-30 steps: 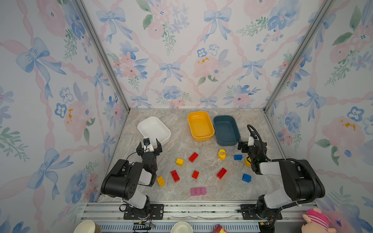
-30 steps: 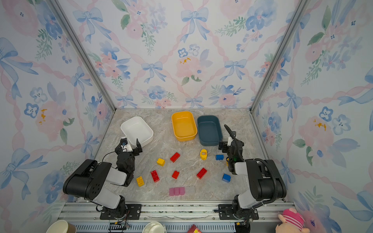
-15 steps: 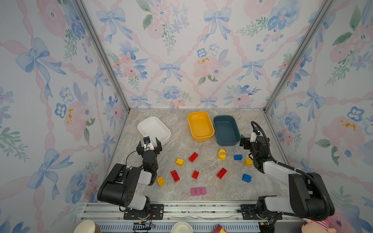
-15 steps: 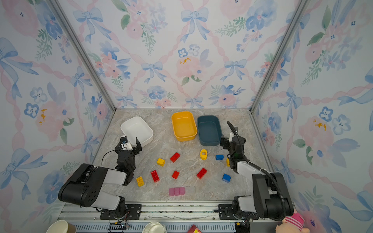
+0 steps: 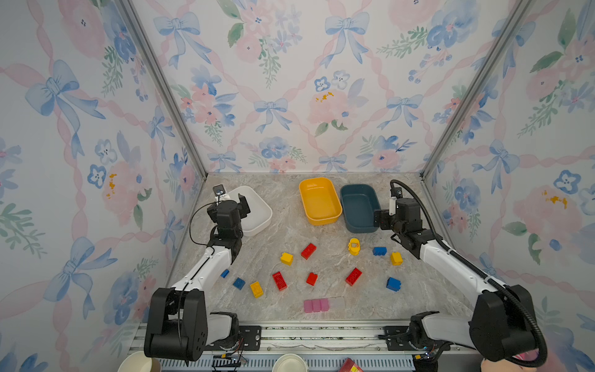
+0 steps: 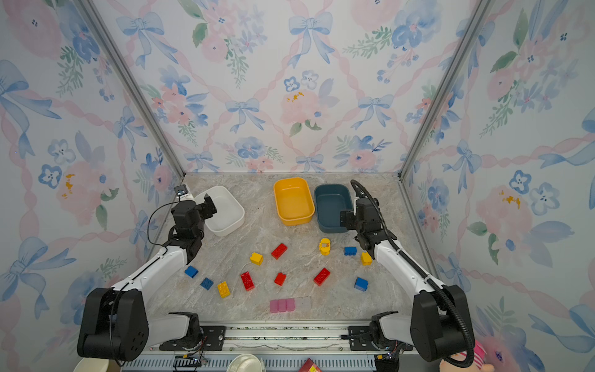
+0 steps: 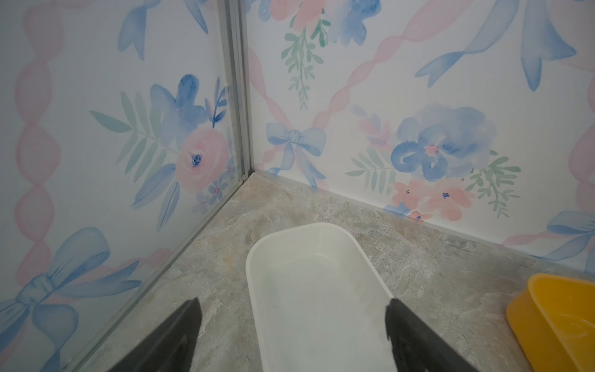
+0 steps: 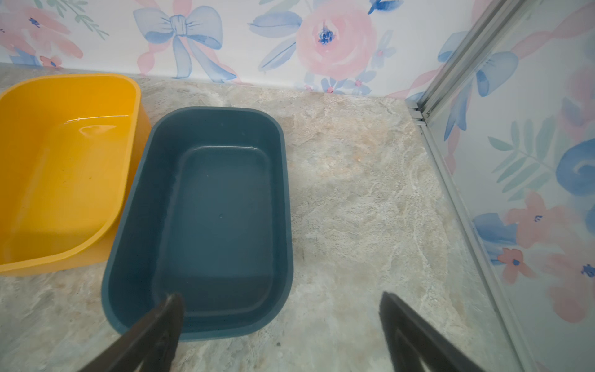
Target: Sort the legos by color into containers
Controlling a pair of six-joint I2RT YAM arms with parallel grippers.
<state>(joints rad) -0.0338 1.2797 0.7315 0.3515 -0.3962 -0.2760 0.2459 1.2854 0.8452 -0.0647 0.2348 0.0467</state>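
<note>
**Handling.** The legos are judged to be rigid, hollow hard-plastic bricks: light, not fragile, and unlikely to deform under closing force. Their side walls look smooth and glossy, so allow for some slip. A light brick may also skid on the bench if one finger meets it first. Take hold across two flat, parallel side walls, below the studs. On the longer bricks, span the short width. The rounded yellow face piece offers no clear flat pair, so grip it low and centred.

**Appearance.** Twelve bricks can be counted in both top views: four red, four blue and four yellow, including the face piece. They range from short blocks to longer ones.

**Location.** Read the dial from the bench centre, with 12 o'clock at the back wall.
- All bricks lie loose on the bench, in a band from 8 o'clock through the centre to 4 o'clock. None is in a container.
- The white container stands at 10 o'clock, the yellow container at 12 and the teal container at 1. All three are empty.
- The pink strip at 6 o'clock is not a brick.

**Grippers.**
- The left gripper hovers over the near end of the white container. Its fingers are spread wide and grasp nothing.
- The right gripper sits at the near corner of the teal container, also spread and empty. One finger is over the container wall, the other over bare bench.
</note>
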